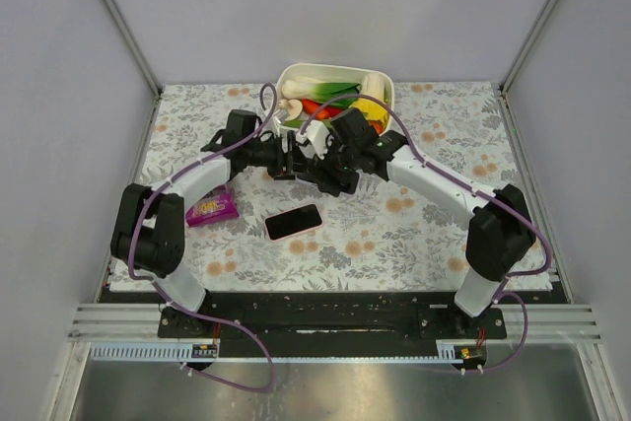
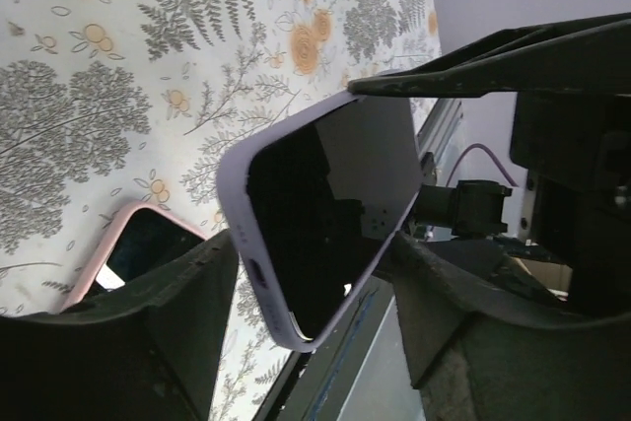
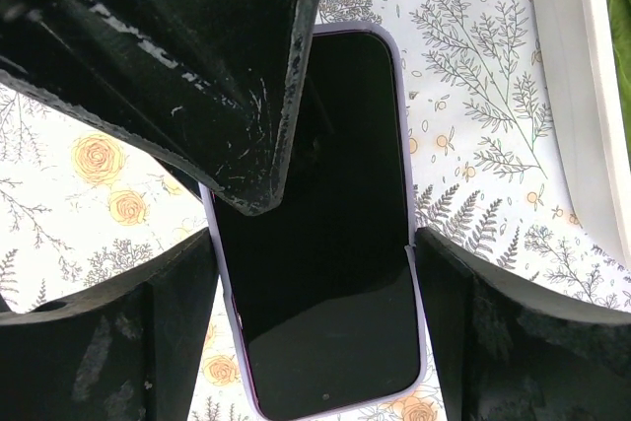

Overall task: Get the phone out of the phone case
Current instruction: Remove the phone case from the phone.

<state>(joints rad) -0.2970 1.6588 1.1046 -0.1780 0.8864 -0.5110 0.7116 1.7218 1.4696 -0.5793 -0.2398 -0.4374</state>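
White plastic basket [image 1: 335, 68] at upper centre of the top view; the left gripper [image 1: 288, 157] and right gripper [image 1: 319, 163] meet just below it, above a pink-cased phone [image 1: 293, 222] lying flat on the floral cloth [image 1: 414, 234]. Left wrist view: a lilac-cased phone [image 2: 325, 204] fills mid-frame, raised off the cloth, the left fingers [image 2: 148, 342] either side; whether they press it cannot be told. Right wrist view: the right fingers [image 3: 532, 362] pinch its long edges, lower frame.
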